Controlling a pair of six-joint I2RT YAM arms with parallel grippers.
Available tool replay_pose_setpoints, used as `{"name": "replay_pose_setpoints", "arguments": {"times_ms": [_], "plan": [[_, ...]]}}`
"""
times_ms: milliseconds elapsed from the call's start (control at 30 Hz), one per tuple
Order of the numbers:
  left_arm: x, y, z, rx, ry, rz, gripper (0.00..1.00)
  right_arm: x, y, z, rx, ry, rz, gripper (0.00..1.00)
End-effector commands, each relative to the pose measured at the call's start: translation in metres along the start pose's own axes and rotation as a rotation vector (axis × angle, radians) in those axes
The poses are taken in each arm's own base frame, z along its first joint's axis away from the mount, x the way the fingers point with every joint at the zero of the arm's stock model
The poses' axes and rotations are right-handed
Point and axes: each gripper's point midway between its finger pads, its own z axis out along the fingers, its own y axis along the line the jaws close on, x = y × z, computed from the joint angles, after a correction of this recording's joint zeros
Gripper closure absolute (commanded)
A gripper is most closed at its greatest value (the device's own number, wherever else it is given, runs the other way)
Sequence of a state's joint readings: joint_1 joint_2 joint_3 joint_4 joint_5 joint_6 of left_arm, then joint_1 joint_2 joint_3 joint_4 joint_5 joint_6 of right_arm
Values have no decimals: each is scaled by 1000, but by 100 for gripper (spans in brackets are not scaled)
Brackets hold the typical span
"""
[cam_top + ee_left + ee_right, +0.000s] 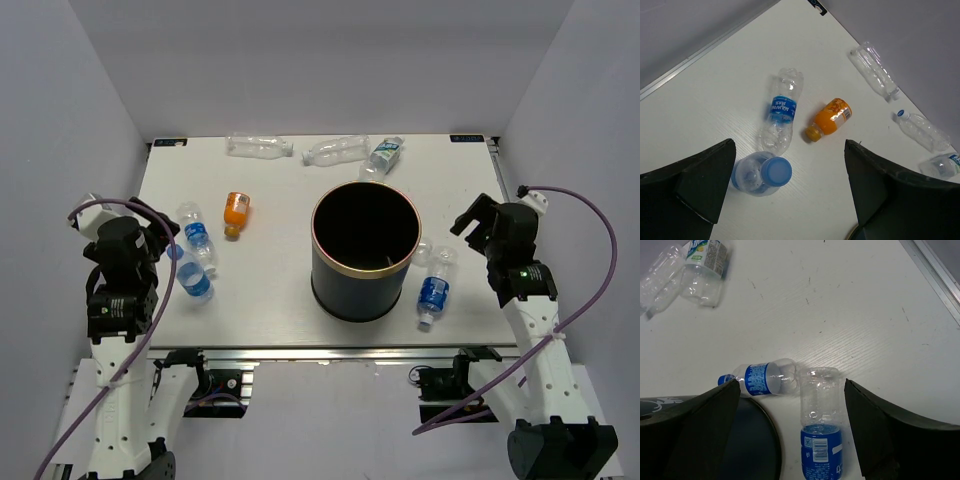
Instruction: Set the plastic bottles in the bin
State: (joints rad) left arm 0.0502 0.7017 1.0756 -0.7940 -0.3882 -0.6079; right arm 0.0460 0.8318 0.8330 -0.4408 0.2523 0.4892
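1. The large dark navy cylindrical bin with a thin gold rim [362,296] stands upright on the white table [270,310].
2. Left of the bin lie a short orange plastic bottle [235,212] and one clear blue-labelled bottle, and another stands upright.
3. Beyond the bin lie two clear unlabelled bottles [258,147] and a green-white-labelled bottle [383,156].
4. Just right of the bin lie two more blue-labelled bottles [433,293].
5. The left gripper [790,175], left of the bin, is spread wide and empty.
6. The right gripper [792,425], right of the bin, is likewise spread and empty.
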Motion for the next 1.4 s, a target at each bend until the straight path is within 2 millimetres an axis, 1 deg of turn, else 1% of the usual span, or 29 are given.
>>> {"name": "replay_pose_setpoints", "arguments": {"times_ms": [0,67,100,133,167,200,267,300,333,433,567,633,700,767,833,867,933,967,1000,1033,1067,1100,1167,1200,1233,1267,1300,1333,1367], "plan": [[-3,4,0,-22,-28,-34,2,-29,11,-15,-34,-84,31,11],[-1,2,2,-17,-20,-36,2,-28,7,-17,-22,-96,43,11],[2,2,4,-18,-10,-36,2,-21,4,-15,-17,-83,22,11],[4,3,6,-23,-3,-34,2,-14,6,-15,-40,-55,8,11],[7,4,9,-33,2,-42,2,-2,0,-17,-15,-4,3,11],[7,7,10,-50,-5,-48,2,8,-1,-18,-14,42,2,11],[11,9,13,-56,-7,-57,2,40,-10,-20,8,174,-22,11],[12,9,14,-56,-3,-61,2,51,-10,-20,-1,217,-33,11],[13,8,13,-46,-1,-69,2,71,-14,-18,-1,282,-20,10],[18,-3,16,18,10,-68,2,108,-30,-16,68,398,11,11],[24,2,21,-20,30,-50,2,127,-37,-11,105,437,56,11],[21,1,19,-25,22,-45,2,133,-34,-6,85,447,67,11],[21,2,19,-30,25,-41,2,148,-39,-3,96,477,72,11],[21,2,19,-34,26,-36,2,154,-35,9,62,474,77,11],[22,4,19,-42,27,-34,2,172,-34,17,37,515,79,11],[23,5,19,-50,32,-30,2,171,-32,23,24,498,81,11],[24,7,20,-61,37,-24,2,183,-37,30,40,525,74,11],[25,10,20,-76,47,-15,2,180,-34,37,23,498,73,11],[24,12,20,-91,41,-10,2,185,-37,40,28,499,66,12],[24,14,20,-102,43,-4,2,184,-39,43,36,485,71,14],[26,18,21,-122,50,6,2,182,-40,45,46,473,75,26],[26,22,21,-142,48,10,2,178,-43,47,70,454,70,33],[30,25,21,-164,76,28,2,154,-41,48,87,382,69,48],[32,26,22,-173,85,36,2,136,-46,44,125,316,59,55],[32,27,22,-178,90,40,2,106,-38,42,113,243,44,58],[34,28,22,-185,100,51,2,86,-33,38,103,191,31,65],[34,28,21,-186,104,59,2,62,-23,34,70,128,21,68],[33,26,21,-177,106,64,2,34,-6,25,-2,56,6,68],[33,27,20,-179,111,77,2,-13,21,9,-97,-46,-36,69]]}}
